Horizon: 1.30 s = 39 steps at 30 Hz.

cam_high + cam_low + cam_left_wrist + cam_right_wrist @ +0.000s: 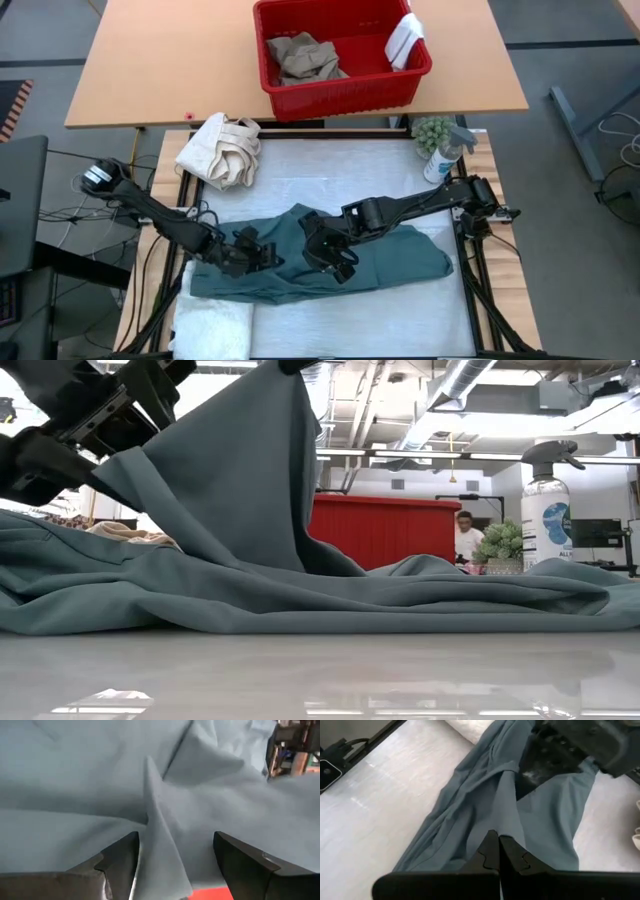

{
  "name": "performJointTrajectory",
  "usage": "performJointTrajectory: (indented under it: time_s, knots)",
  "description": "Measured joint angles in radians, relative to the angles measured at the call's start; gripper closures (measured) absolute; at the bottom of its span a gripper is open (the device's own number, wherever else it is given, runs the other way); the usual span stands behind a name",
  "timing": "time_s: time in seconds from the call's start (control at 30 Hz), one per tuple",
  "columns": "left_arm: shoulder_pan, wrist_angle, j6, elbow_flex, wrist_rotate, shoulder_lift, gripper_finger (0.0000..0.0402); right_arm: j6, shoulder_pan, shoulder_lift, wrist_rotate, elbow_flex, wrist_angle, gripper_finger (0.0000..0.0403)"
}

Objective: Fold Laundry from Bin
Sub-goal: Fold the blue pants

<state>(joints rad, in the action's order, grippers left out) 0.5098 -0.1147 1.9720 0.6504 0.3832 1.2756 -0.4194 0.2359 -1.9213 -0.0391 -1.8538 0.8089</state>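
Teal garment (400,255), mid-worktop: right claw (322,252) pinching a raised fold for folding; left claw (262,256) spread astride a ridge.

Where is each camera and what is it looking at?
High: above the table, looking down; both arms show.
Low: at tabletop height, looking across the teal garment toward the red bin.
Left wrist: behind the open left gripper, facing teal cloth.
Right wrist: behind the shut right gripper.
All four share the garment.
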Motion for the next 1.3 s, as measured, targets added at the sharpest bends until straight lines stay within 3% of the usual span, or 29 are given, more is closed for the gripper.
performJointTrajectory:
  time_s: [0.2,0.37,0.47,0.6,0.77,0.9,1.17,1.3]
  knots:
    - [-0.017,0.062,-0.006,0.0,-0.04,0.038,0.0207,-0.009,0.0,0.0,0.011,0.0,0.004,0.0387]
    - [-0.024,0.051,-0.007,0.0,-0.024,0.033,0.0318,-0.023,0.0,0.0,0.026,0.0,0.026,0.0387]
    - [-0.023,0.065,-0.013,0.001,-0.02,0.023,0.0386,-0.014,-0.004,0.0,0.105,0.0,0.085,0.0387]
    - [-0.006,0.08,0.002,0.001,0.014,-0.007,0.0399,-0.007,-0.035,0.0,0.221,0.0,0.209,0.0387]
    - [0.031,0.081,0.005,0.029,0.186,-0.068,0.0401,-0.009,-0.088,0.0,0.273,0.0,0.246,0.0387]
    - [0.066,0.084,-0.075,0.091,0.324,-0.1,0.0401,-0.061,-0.116,0.0,0.349,0.0,0.165,0.0387]
    - [0.135,0.073,-0.144,0.187,0.415,-0.059,0.0401,-0.217,-0.126,-0.001,0.351,0.0,-0.1,0.0387]
    - [0.169,0.077,-0.072,0.206,0.416,0.003,0.0402,-0.266,-0.129,-0.001,0.259,0.0,-0.191,0.0387]
